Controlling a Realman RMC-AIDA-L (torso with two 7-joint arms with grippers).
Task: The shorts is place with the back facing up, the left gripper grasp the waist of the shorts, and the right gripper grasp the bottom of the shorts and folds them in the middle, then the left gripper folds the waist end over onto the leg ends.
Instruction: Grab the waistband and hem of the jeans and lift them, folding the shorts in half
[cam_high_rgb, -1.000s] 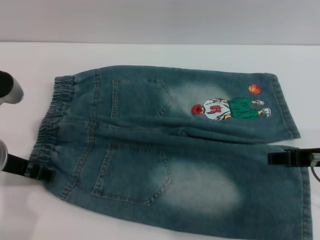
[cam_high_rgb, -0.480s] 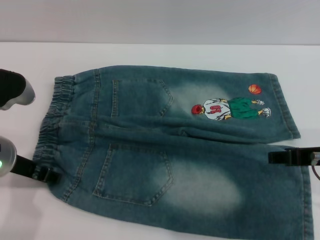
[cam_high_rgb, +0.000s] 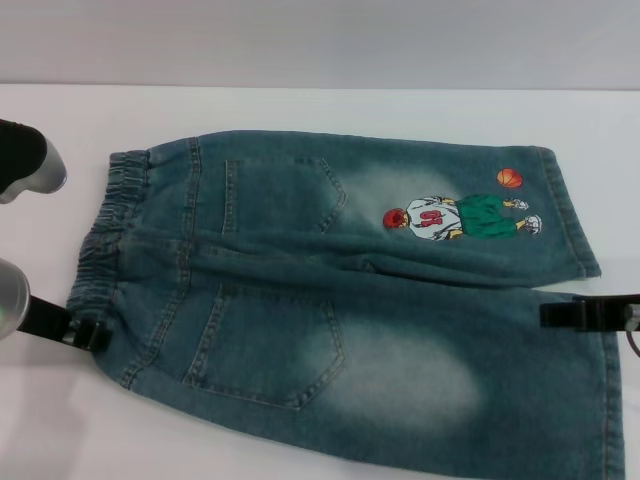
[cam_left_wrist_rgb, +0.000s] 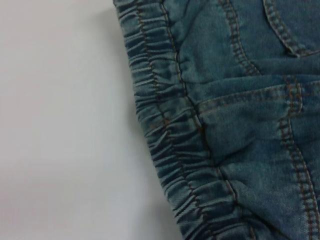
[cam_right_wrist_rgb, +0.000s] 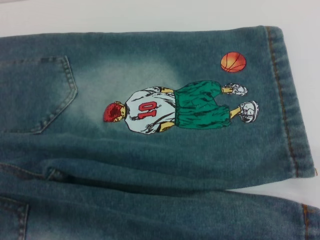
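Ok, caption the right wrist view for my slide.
Denim shorts lying back-up on a white table, showing the embroidered basketball player, orange ball and a back pocket.

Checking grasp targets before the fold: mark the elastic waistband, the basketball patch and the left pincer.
elastic waistband (cam_left_wrist_rgb: 165, 125): left wrist view, on the gathered band.
basketball patch (cam_right_wrist_rgb: 233, 62): right wrist view, centre of the orange ball.
left pincer (cam_high_rgb: 88, 333): head view, black tip at the waist corner.

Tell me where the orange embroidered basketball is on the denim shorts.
In the head view, the orange embroidered basketball sits on the far leg of the blue denim shorts, on the robot's right, near the hem and just above the embroidered player's feet.
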